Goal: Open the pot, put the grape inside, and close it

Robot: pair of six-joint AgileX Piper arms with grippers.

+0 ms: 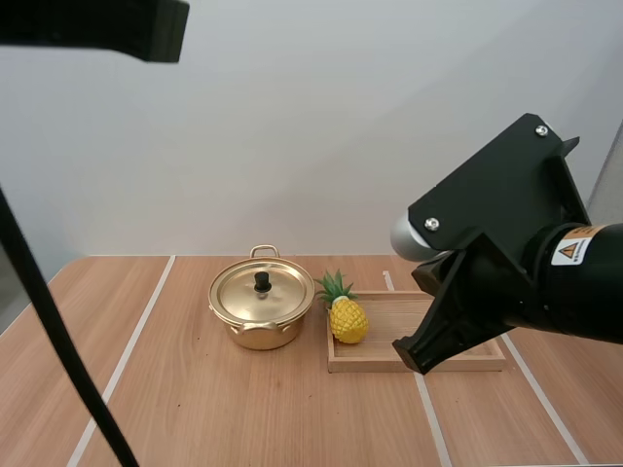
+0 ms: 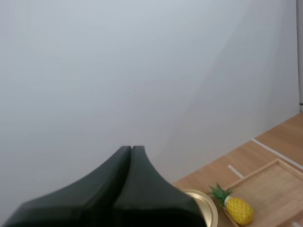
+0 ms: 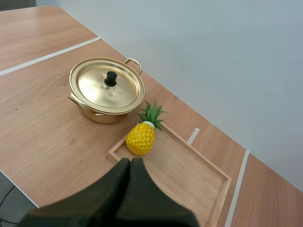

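At the right of the high view the right arm hangs large over the near end of the tray. Its tool, seen from its own wrist, has both black fingers pressed together into one dark wedge with nothing between them. It hovers above the tray's near edge, clear of everything. The left tool is closed the same way and holds nothing, raised well above the desk with only the blank wall beyond its tips.

Just beyond the right tool lies the shallow rectangular wooden tray, right of centre in the high view. At its left end rests a yellow plastic pineapple with a green leafy crown, lying on the tray floor against the rim nearest the pot. It is the fruit on hand where the task speaks of a grape.

Just beside the tray, at the centre of the high view, stands the round gold-coloured metal pot with two loop handles. Its gold lid sits flat and square on the rim, black knob upright. What the pot holds under that lid cannot be told. Both stand on the pale wooden desk.

If the pineapple is the fruit meant, it lies outside a closed pot. Lifting the lid, loading the fruit and closing up would then all be left.
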